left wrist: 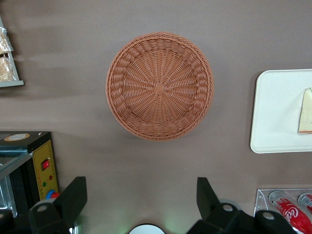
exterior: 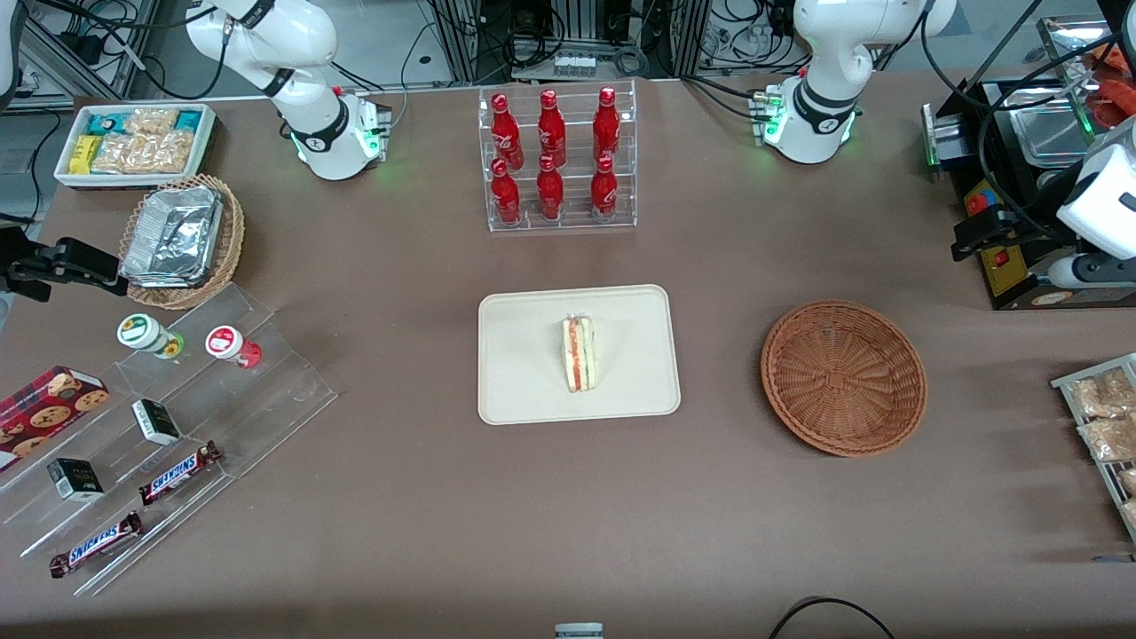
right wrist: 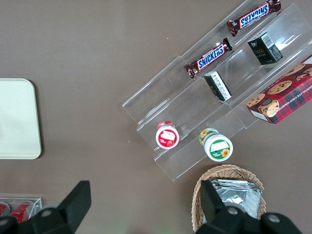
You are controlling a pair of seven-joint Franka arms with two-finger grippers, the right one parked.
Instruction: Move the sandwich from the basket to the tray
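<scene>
Already done: sandwich [exterior: 579,355] is seen on tray [exterior: 579,353], basket [exterior: 843,377] emptied, pincer [left wrist: 141,204] held apart above it; no move needed.

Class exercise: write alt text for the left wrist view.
An empty round wicker basket sits on the brown table below the open gripper. Beside it lies the cream tray holding the sandwich.

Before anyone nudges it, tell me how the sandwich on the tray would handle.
The sandwich looks like soft bread, so it probably squashes easily. It stands on a narrow edge on the tray, so a push may tip it. The gripper hangs open above the table near the empty basket.
</scene>
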